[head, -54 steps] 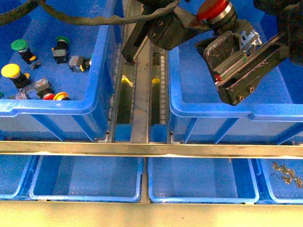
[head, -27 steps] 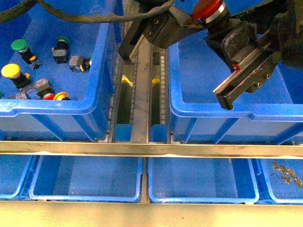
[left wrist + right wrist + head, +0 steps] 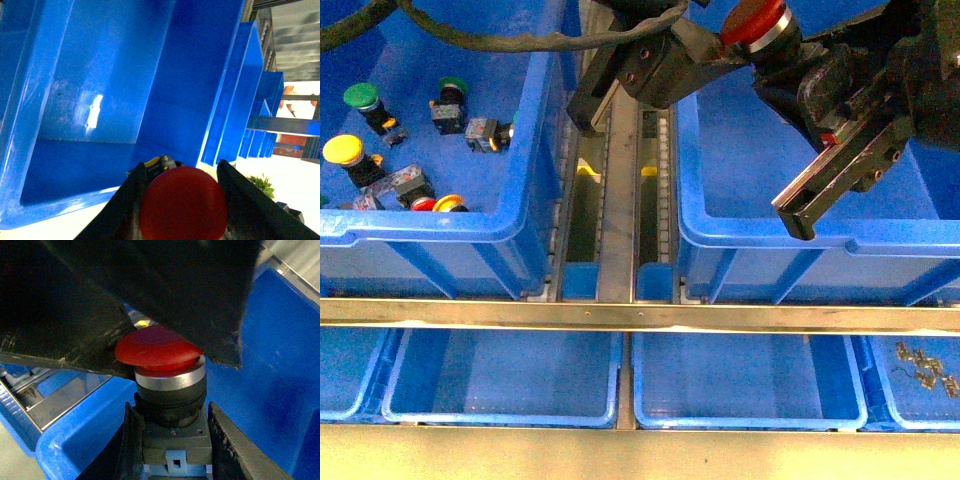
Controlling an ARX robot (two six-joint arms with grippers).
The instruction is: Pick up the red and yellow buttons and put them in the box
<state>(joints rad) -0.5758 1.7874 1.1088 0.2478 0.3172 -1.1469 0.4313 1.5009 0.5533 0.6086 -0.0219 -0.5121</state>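
Front view shows the red button [image 3: 756,20] in the air, above the far part of the box [image 3: 770,240], close to its left wall and well above its floor. It touches no bin. Two grippers hold it at once. The left gripper [image 3: 183,200] is closed on the red cap, which in the left wrist view fills the space between both dark fingers. The right gripper [image 3: 175,447] is closed on the grey block body under the silver collar, with one finger on each side.

I judge this to be a handover. The left arm reaches across from the other bin [image 3: 420,228], where the loose buttons lie, and the right arm stands over the box. Gripping different parts, cap and body, lets both pairs of fingers fit without collision.

In the other bin a yellow button [image 3: 342,150] waits near the left wall, with an unwanted green button [image 3: 360,96] beyond it.

The next move, in my judgement, needs the left fingers to open first. If both arms pull, the button can twist or slip. No button shows on the visible part of the box floor, so most of the task seems to remain.
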